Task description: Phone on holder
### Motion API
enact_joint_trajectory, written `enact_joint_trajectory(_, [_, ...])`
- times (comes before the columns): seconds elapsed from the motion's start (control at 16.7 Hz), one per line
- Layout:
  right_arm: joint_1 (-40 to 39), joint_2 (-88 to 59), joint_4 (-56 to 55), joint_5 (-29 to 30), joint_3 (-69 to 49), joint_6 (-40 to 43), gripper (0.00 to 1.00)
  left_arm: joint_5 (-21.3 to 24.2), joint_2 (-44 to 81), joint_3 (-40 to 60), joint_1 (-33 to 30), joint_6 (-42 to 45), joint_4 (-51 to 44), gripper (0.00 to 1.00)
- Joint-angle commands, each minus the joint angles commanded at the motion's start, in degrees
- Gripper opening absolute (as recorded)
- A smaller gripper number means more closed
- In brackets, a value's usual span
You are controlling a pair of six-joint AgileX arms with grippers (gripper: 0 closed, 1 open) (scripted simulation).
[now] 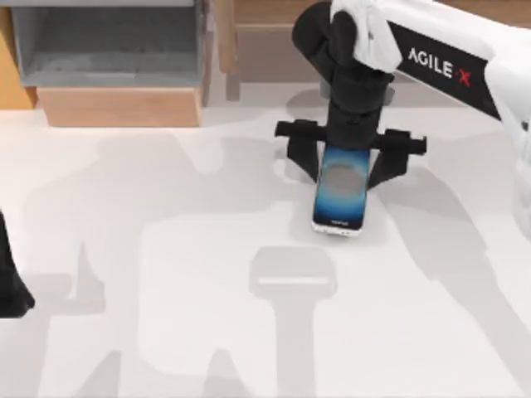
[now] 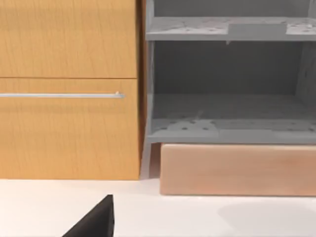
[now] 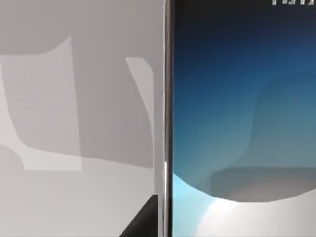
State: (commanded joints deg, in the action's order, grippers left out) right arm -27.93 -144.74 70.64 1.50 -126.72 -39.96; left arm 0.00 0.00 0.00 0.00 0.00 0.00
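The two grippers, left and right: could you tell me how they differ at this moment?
The right gripper stands over the phone right of the table's middle, fingers spread wide beside it; the left gripper sits parked at the table's left edge, away from the phone. Both are black.

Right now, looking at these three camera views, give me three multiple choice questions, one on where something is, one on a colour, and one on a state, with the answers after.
1. Where is the phone on the table?
A. right of centre, under the right arm
B. far left edge
C. inside the grey shelf

2. What colour is the phone's screen?
A. red
B. blue fading to pale
C. green

3. How does the right gripper stand?
A. fingers spread, one on each side of the phone
B. parked away from the phone
C. carrying a cup

Answers: 1 A, the top view shows it right of centre below the right arm. 2 B, the right wrist view shows blue fading to pale. 3 A, the fingers flank the phone. The left gripper sits at the table's left edge.
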Motion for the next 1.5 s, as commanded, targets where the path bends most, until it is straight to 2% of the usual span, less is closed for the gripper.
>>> enact_joint_trajectory(0.3, [0.88,1.04,-0.47,-0.93,-0.14,0.48,0.0,0.0,0.0,0.0,0.0,0.0,0.0,1.0])
enact_joint_trajectory(0.54, [6.95,10.41,-1.5,-7.82,1.11,4.54,0.0,0.0,0.0,0.0,0.0,0.0,0.0,1.0])
enact_joint_trajectory(0.96, [26.84,32.09,-2.3,-25.17,12.47,15.92,0.0,0.0,0.0,0.0,0.0,0.0,0.0,1.0])
enact_joint_trajectory(1.5, [52.14,48.1,-4.87,-40.0,29.84,35.74,0.0,0.0,0.0,0.0,0.0,0.0,0.0,1.0])
